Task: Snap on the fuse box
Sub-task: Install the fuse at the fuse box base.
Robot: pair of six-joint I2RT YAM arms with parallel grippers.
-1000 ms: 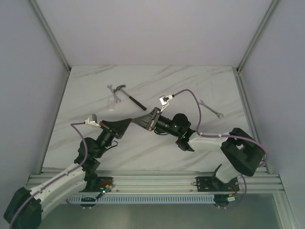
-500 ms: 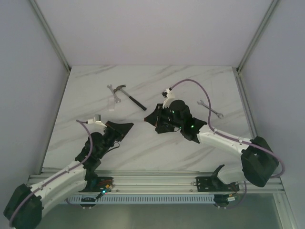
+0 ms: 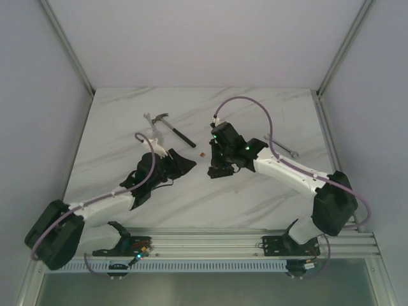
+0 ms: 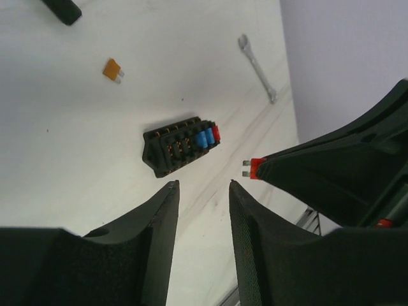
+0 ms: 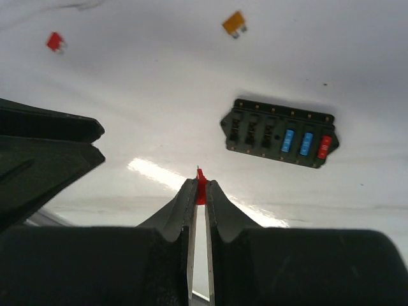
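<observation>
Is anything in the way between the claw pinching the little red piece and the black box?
Nothing visible. The right gripper, pinching a red fuse, has an open path to the fuse box; the loose orange fuse lies off to one side.

Count on inspection.

- One black rectangular plastic fuse box (image 5: 278, 134) with six slots.
- Seated in it: two blue fuses (image 5: 288, 140) and one red seated fuse (image 5: 324, 146).
- Outside the box, three small blade fuses: a red loose fuse (image 5: 55, 42), a second red fuse held in the right gripper and one orange loose fuse (image 5: 234, 23).
- One black-handled steel hammer (image 3: 178, 134).
- Two silver metal wrenches: first wrench (image 3: 148, 118), second wrench (image 3: 282, 146).
</observation>
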